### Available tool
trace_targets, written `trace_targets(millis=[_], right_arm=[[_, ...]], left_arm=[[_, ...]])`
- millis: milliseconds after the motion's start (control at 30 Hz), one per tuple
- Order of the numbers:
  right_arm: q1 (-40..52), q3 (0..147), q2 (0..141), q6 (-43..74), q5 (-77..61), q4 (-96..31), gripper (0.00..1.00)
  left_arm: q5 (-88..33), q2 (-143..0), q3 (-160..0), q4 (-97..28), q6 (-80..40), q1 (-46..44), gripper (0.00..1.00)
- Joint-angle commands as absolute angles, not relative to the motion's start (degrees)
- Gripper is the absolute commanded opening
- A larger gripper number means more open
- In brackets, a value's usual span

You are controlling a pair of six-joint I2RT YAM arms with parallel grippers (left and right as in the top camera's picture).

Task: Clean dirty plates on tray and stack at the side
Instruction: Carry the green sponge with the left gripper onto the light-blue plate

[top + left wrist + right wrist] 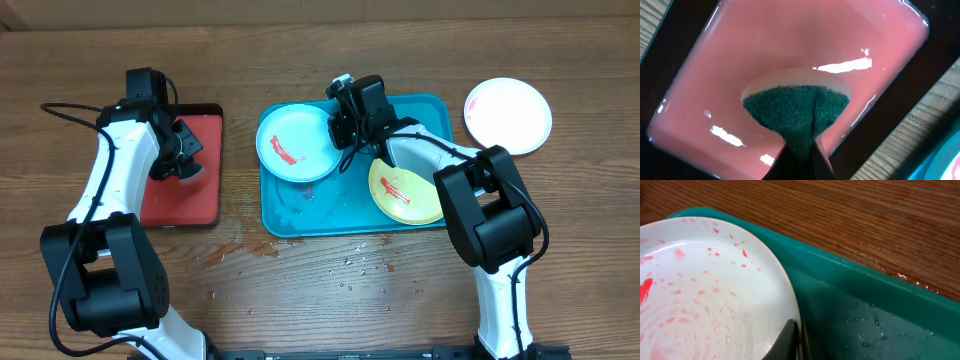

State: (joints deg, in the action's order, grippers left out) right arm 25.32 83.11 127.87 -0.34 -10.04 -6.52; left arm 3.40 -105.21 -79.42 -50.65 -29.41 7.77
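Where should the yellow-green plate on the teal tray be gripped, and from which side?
Pinch the yellow-green plate by its rim, on the edge facing the tray's middle. It is shallow and face up, so only the rim offers a hold; that edge borders bare tray floor, while the opposite edge crowds the tray wall. The right gripper, shut on the light blue plate, looks nearest.

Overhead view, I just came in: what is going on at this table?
The right gripper pinches the rim of the light blue plate, which is smeared red and sits on the teal tray. The left gripper holds a green sponge over the red tray. A smeared yellow plate also lies on the teal tray; a white plate lies on the table beside it.
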Motion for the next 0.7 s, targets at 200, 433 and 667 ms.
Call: trace_targets(millis=[200, 433, 667], right_arm=[[25.9, 83.7, 117.9, 8.6, -7.6, -25.4, 0.04], [25.9, 83.7, 113.5, 9.4, -7.5, -27.8, 0.36], [25.9, 83.7, 117.0, 9.4, -3.7, -23.5, 0.4]], left_arm=[[2.7, -103.9, -79.1, -50.6, -28.3, 7.7, 0.04], [2.7, -103.9, -79.1, -50.5, -28.3, 7.7, 0.04], [-1.6, -103.9, -79.1, -50.5, -24.4, 7.5, 0.04]])
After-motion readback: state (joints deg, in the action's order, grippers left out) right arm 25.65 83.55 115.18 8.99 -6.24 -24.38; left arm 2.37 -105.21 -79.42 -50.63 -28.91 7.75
